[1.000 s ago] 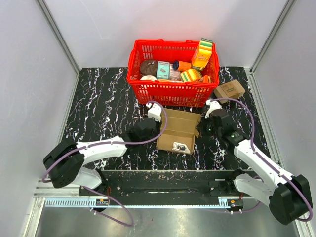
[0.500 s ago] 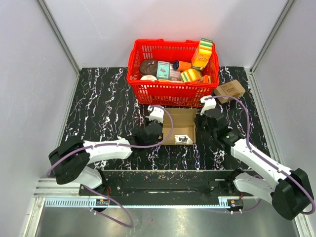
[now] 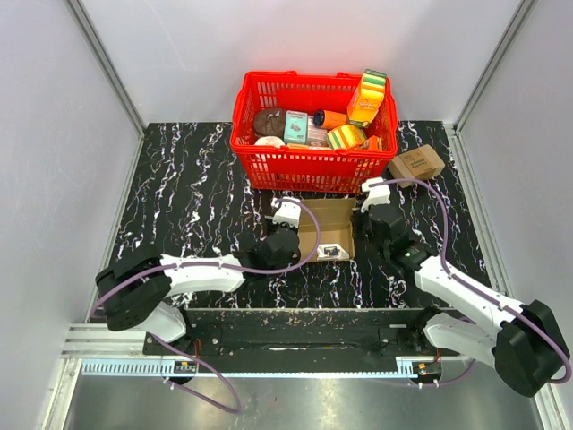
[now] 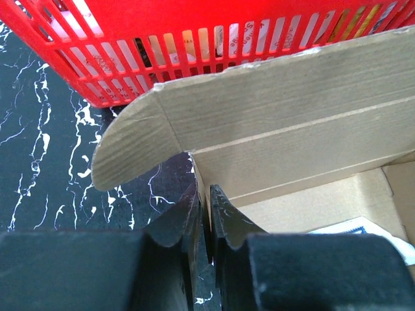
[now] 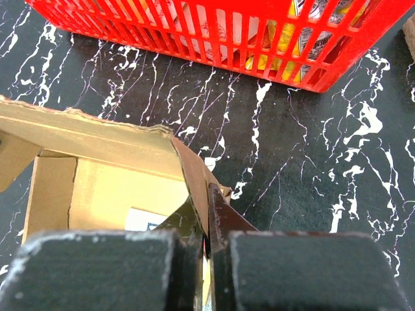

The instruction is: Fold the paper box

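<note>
Paper box [image 3: 327, 235] of plain brown cardboard sits half-formed on the black marbled desk [image 3: 197, 197], just in front of the red basket [image 3: 304, 170]; its side walls stand upright and its rear flap rises close to the basket. Left end effector [image 4: 206, 217] pinches the left wall between nearly closed fingers; right end effector [image 5: 209, 220] is pressed together on the right wall. Gripping opposite sides likely holds both walls up and steadies the paper box so the remaining flaps can fold over; a printed card [image 3: 331, 252] lies inside.
</note>
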{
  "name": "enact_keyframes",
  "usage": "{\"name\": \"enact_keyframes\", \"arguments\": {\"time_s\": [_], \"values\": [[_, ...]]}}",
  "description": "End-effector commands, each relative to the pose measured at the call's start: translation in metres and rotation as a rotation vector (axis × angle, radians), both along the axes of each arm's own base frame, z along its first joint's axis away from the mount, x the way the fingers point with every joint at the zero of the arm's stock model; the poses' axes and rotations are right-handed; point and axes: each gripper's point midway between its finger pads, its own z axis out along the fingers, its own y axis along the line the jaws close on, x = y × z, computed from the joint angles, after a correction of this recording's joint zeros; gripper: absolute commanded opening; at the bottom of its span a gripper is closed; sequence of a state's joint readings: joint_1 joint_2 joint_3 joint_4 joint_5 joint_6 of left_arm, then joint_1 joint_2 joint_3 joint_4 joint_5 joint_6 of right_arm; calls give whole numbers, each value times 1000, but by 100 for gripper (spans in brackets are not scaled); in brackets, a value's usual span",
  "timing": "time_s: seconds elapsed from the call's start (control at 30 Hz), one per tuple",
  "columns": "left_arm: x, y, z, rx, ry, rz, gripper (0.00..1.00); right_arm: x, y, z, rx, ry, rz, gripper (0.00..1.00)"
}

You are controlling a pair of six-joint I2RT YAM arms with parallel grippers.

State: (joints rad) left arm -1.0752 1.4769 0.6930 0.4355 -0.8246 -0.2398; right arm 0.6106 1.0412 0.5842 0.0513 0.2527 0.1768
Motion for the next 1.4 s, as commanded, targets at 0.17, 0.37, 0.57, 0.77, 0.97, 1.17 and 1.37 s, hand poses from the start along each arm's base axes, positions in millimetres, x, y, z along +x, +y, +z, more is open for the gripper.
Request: {"name": "enact_keyframes", "arguments": {"time_s": [0.17, 0.37, 0.57, 0.77, 0.97, 1.17, 1.37], "values": [[1, -22, 8, -80, -26, 25, 12, 3, 20, 22, 174, -133, -20, 1], [-3, -18, -1, -102, -12, 53, 11, 0, 15, 18, 185, -160, -44, 1], [-8, -21, -1, -91, -18, 73, 11, -4, 8, 18, 187, -172, -65, 1], [-17, -30, -10, -81, -19, 81, 11, -8, 5, 13, 206, -178, -80, 1], [-23, -30, -19, -55, -40, 127, 11, -12, 5, 2, 217, -182, -79, 1], [-28, -27, -21, -77, -45, 144, 11, -19, 2, 1, 234, -204, -81, 0], [-39, -30, -17, -77, -67, 153, 13, -27, 2, -2, 257, -211, -80, 0]]}}
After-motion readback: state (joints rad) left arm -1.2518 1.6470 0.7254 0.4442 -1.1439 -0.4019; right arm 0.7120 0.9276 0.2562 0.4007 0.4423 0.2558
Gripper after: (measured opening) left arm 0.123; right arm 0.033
